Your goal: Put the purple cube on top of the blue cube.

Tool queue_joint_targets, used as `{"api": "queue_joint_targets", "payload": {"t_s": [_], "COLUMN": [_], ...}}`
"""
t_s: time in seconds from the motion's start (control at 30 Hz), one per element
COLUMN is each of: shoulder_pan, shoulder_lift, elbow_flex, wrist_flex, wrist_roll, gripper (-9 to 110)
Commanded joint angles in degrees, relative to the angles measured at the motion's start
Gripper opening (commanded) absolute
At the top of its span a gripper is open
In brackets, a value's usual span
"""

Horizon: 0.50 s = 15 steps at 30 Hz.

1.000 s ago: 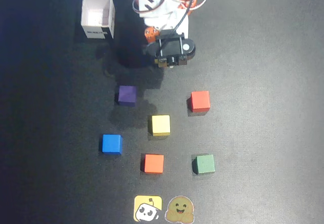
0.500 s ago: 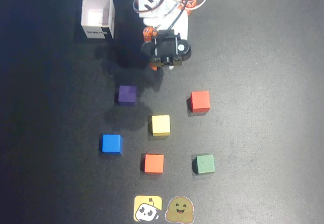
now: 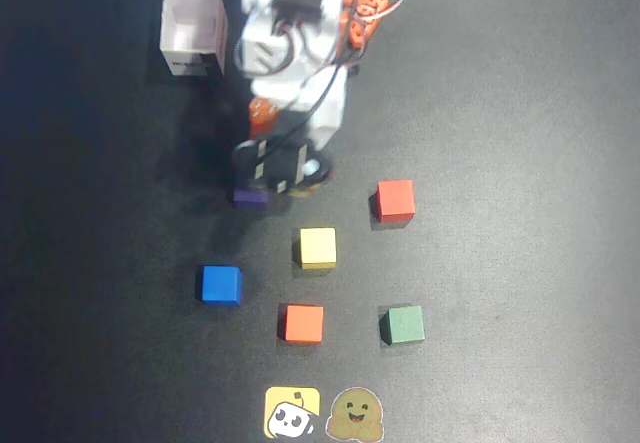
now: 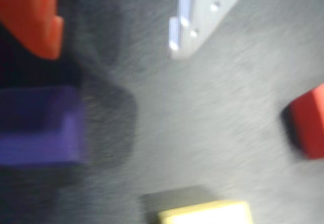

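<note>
A: Overhead view first. Where is the gripper (image 3: 262, 185)?

B: Low over the black table (image 3: 520, 93), right above the purple cube (image 3: 249, 198), which sits on the table and peeks out beneath it.

A: Is it clamped on the cube?

B: I cannot tell. In the blurred wrist view an orange finger (image 4: 33, 16) and a white finger (image 4: 202, 11) stand wide apart, and the purple cube (image 4: 40, 125) lies below the orange one.

A: And around it?

B: The blue cube (image 3: 220, 284) lies well apart, nearer the bottom edge, left of the yellow cube (image 3: 318, 247). 1 red cube (image 3: 395, 200) sits to the right.
</note>
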Motion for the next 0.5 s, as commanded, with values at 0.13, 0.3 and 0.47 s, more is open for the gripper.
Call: {"api": "queue_joint_targets", "payload": {"t_s": [0.13,0.3,0.47], "shoulder_pan": [4.0,5.2,5.8], "shoulder_lift": [-11.2,-17.1,-21.6], "elbow_flex": [-7.9,-9.2,-9.2], "wrist_flex": [-2.2,-4.9,-8.1], "wrist_roll": [-1.6,-2.5,-4.0], "gripper": [20,24,24]}}
